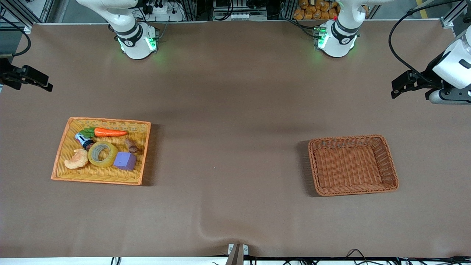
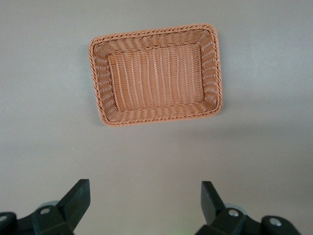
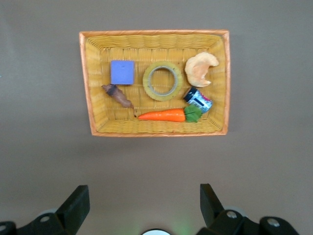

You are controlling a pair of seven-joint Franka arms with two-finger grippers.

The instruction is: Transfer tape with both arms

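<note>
Brown basket (image 1: 352, 164): lies nearest the front camera, at the left arm's end of the table (image 1: 228, 147), nothing in it
Yellow tray (image 1: 66, 145): at the right arm's end of the table, well apart from the brown basket
Tape (image 1: 102, 154): lies flat in the yellow tray, grey core showing through the ring
Purple cube (image 1: 125, 161): just beside the tape, at its 3 o'clock in the front view
Croissant (image 1: 77, 159): at the tape's 9 o'clock
Carrot (image 1: 109, 132): at the tape's 12 o'clock, along the tray's rim
Small can (image 1: 84, 140): at the tape's 11 o'clock, close to the carrot's leaves
Brown piece (image 1: 131, 145): at the tape's 2 o'clock, above the cube
Left pincer (image 2: 145, 198): fingers spread wide, holding nothing, up in the air over bare table near the brown basket
Right pincer (image 3: 145, 201): fingers spread wide, holding nothing, up in the air over bare table near the yellow tray
</note>
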